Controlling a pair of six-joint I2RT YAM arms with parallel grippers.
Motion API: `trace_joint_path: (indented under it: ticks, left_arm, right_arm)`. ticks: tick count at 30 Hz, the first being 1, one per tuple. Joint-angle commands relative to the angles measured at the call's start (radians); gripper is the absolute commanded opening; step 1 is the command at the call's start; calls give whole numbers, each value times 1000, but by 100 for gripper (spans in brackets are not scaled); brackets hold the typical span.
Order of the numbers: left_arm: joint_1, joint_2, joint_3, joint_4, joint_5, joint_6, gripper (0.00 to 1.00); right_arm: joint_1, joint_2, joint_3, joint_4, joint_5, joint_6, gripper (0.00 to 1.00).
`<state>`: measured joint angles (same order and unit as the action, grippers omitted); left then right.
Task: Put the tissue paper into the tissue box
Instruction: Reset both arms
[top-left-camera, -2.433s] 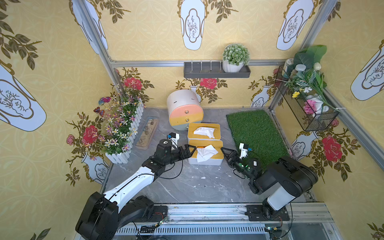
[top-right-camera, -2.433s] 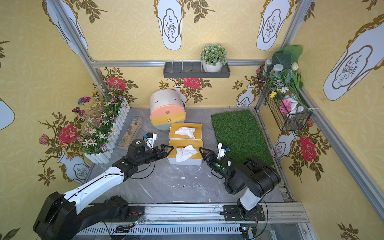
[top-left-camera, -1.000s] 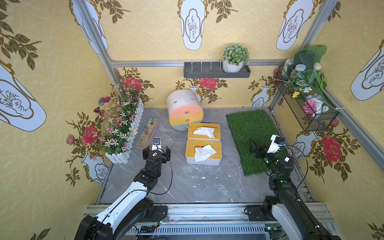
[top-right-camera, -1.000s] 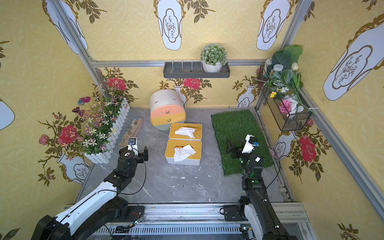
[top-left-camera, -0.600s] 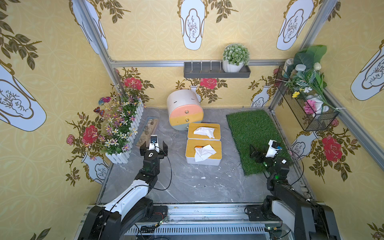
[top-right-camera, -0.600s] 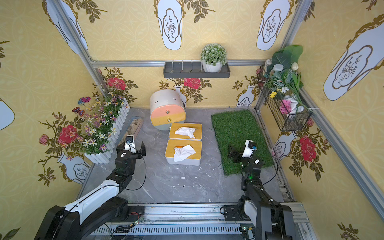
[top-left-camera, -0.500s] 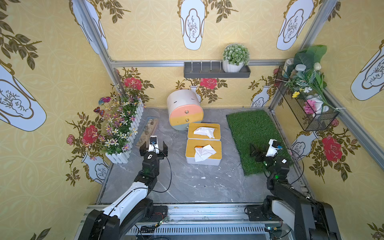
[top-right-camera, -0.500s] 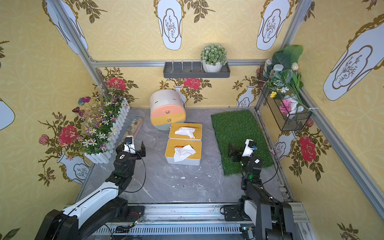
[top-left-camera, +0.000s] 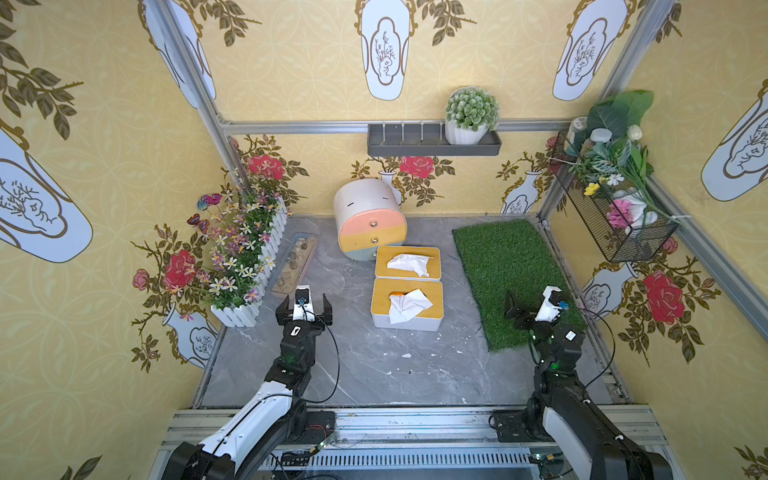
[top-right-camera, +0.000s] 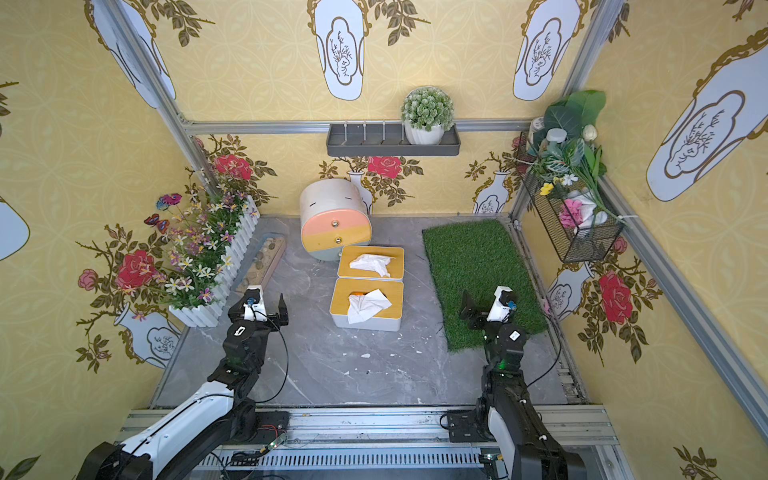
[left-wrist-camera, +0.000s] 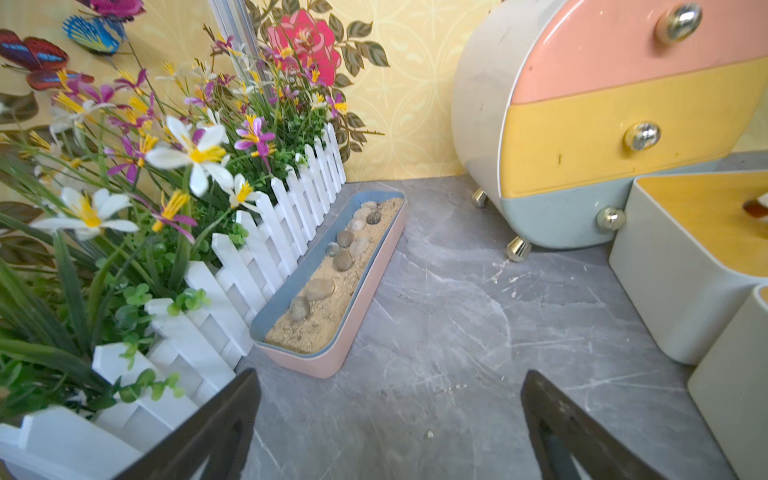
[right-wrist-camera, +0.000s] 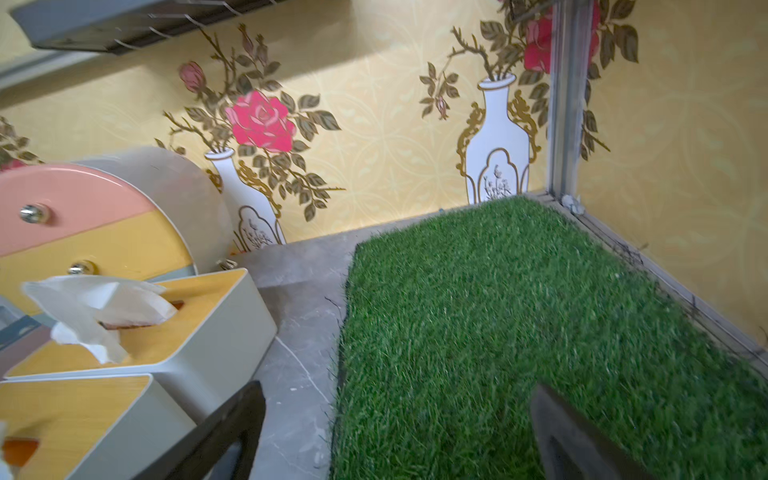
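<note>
Where the grey marble-look tabletop (top-left-camera: 374, 374) meets the right wall, a green artificial-grass mat (top-left-camera: 511, 266) lies flat. A round drawer cabinet (top-left-camera: 368, 220) with pink, yellow and blue fronts stands at the back centre.

Two white tissue boxes with yellow wood-grain lids sit touching in front of it. The far tissue box (top-left-camera: 384, 271) is against the cabinet's foot. The near tissue box (top-left-camera: 432, 291) is toward the arms.

Left gripper (top-left-camera: 306, 305): jaws spread wide, nothing between them, above bare tabletop near the white picket flower planter (top-left-camera: 249, 307). Its wrist view shows only grey surface between the fingers (left-wrist-camera: 224, 419).

Right gripper (top-left-camera: 532, 305): jaws likewise wide, holding nothing, over the near part of the mat. Grass fills most of the gap in its wrist view.

White crumpled tissue paper (top-left-camera: 405, 305) sticks up out of the near box's slot and drapes over the lid, only partly inside. It lies between the two grippers, well apart from both. A second tissue (top-left-camera: 409, 263) stands out of the far box's slot.
</note>
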<state>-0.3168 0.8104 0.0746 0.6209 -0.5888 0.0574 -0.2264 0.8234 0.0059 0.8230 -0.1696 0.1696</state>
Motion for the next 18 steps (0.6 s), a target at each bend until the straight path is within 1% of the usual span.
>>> trace_joint_path:
  ticks: [1,2,3,4,5,7,8,10,11,15,18]
  left_arm:
    - [10,49,-20,129,21,11,100]
    - [17,73,-20,152,29,12,100]
    - [20,90,-17,161,40,23,100]
    - [22,106,-10,164,58,37,100]
    - [25,124,-1,166,70,42,100]
    - [30,155,11,170,96,57,100]
    - [35,176,10,189,117,65,100]
    - [63,239,-11,289,146,63,100]
    - [73,280,-22,344,152,59,100]
    - [99,444,0,445,201,61,100]
    - [113,540,15,522,175,49,100]
  right_arm:
    - [19,105,-68,194,34,-50,100]
    - [44,149,-86,284,32,-77,100]
    - [81,160,-74,265,34,-105,100]
    - [121,184,-71,271,63,-134,100]
    - [147,219,-81,325,70,-161,100]
    - [170,299,-74,386,54,-190,100]
    - [182,328,-51,383,51,-202,100]
    - [213,333,-9,292,83,-216,100]
    - [206,330,-30,333,83,-213,100]
    - [228,326,-34,335,102,-229,100]
    - [231,317,-44,342,97,-235,100]
